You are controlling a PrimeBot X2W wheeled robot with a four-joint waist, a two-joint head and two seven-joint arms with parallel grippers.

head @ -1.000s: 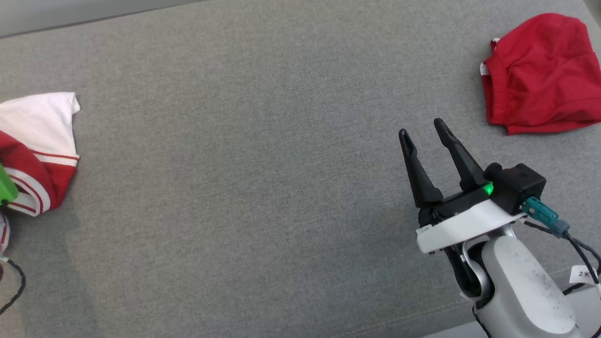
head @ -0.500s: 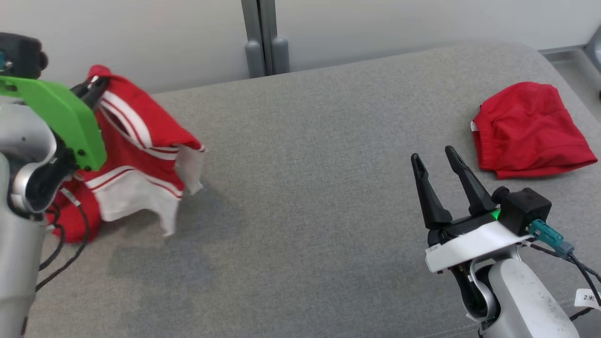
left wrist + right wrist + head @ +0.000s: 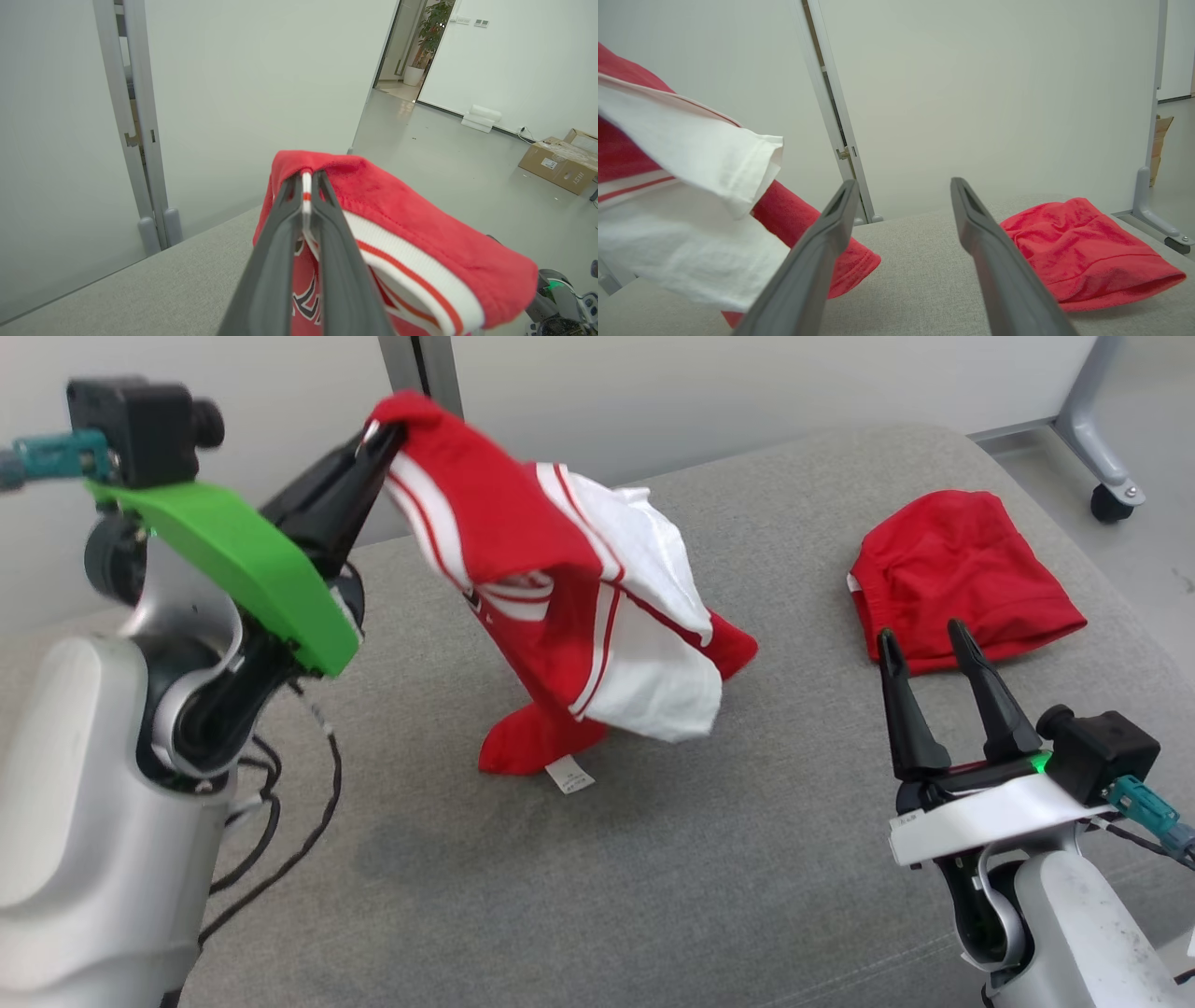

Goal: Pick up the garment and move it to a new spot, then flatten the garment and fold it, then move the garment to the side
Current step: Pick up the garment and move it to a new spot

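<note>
**A:** Where is the shirt (image 3: 579, 616)?

**B:** It hangs in the upper middle of the head picture. It is red and white with stripes.

**A:** What holds it up?

**B:** The left gripper (image 3: 385, 437), at the upper left. Its two dark fingers are pinched tight on the red top edge of the shirt.

**A:** Does the shirt touch the gray cushion (image 3: 747, 896)?

**B:** Its low red end and a small white tag (image 3: 569, 775) hang right by the cushion. I cannot tell if they touch it.

**A:** And the other arm?

**B:** The right gripper (image 3: 920, 635) is at the lower right. Its fingers stand wide apart, point up, and hold nothing.

**A:** What is the red thing at the upper right?

**B:** A red cloth (image 3: 962, 569). It lies on the cushion, just past the right gripper's fingertips and well apart from the shirt.
</note>
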